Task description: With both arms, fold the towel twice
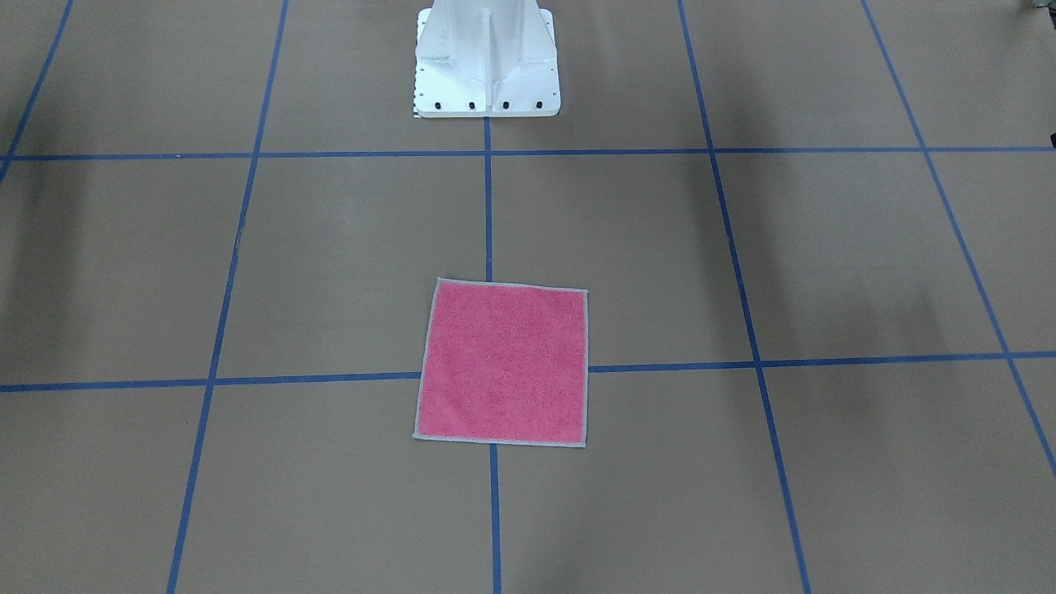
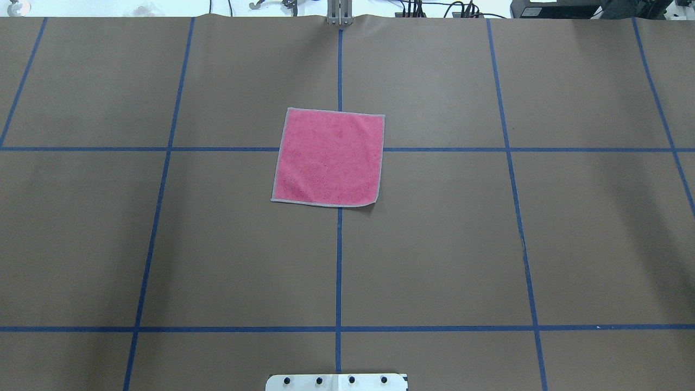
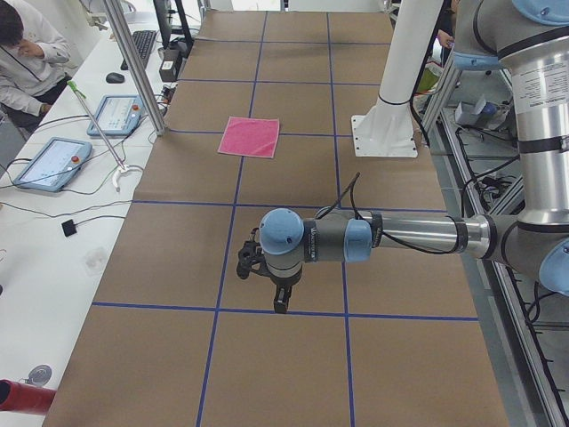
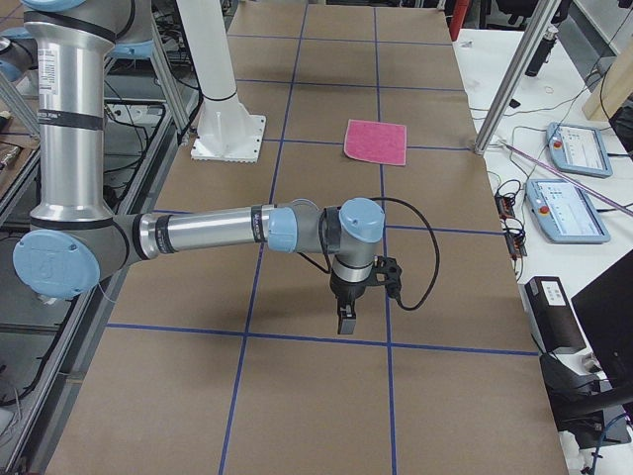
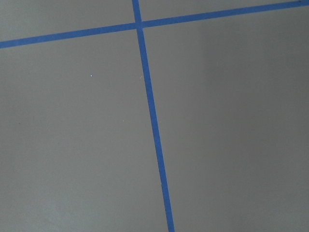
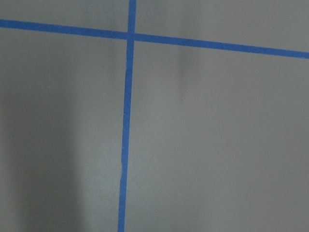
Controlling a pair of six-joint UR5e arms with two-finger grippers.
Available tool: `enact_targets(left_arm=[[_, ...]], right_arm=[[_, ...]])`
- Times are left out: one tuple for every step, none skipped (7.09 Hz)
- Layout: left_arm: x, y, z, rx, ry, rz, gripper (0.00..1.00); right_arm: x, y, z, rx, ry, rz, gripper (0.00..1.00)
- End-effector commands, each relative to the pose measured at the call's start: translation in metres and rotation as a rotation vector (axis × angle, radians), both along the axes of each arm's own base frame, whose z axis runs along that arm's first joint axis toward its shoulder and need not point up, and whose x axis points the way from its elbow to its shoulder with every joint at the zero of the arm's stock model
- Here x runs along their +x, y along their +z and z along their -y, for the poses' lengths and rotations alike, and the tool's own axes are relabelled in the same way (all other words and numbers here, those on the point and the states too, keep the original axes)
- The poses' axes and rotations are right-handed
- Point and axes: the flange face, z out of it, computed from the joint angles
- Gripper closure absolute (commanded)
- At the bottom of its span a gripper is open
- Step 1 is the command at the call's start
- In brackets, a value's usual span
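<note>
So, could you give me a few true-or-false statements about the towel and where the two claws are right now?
1. The towel lies spread out and unfolded, pink side up. True.
2. The left claw grips the towel's edge. False: it hangs over bare table, well away from the towel.
3. The towel covers a crossing of the blue tape lines. True.
4. The right claw rests on the towel. False: it too hangs over bare table, apart from the towel.

Pink towel [image 1: 502, 365], grey border, unfolded, flat on table [image 1: 825, 495], left arm [image 3: 400, 236] and right arm [image 4: 208, 230] outstretched, well apart from it
</note>
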Motion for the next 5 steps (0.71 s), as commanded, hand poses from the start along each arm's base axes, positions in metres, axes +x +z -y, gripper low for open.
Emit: enact_targets(left_arm=[[0.0,-0.005,0.005,0.014,0.001,-0.007,0.0],[0.001,-0.01,0.005,0.03,0.004,-0.007,0.0],[0.001,-0.015,0.014,0.078,0.0,-0.007,0.0],[0.001,-0.019,0.017,0.109,0.001,-0.006,0.0],[0.003,-0.03,0.031,0.139,-0.009,-0.01,0.0]], right_arm=[[-0.002,0.003,0.006,-0.008,-0.002,0.004,0.0],[-0.005,0.0,0.008,-0.003,-0.008,0.008,0.0],[-0.007,-0.005,0.01,0.017,-0.008,0.044,0.0],[-0.011,-0.006,0.008,0.044,-0.007,0.095,0.0],[-0.016,-0.013,0.009,0.083,-0.011,0.148,0.0]])
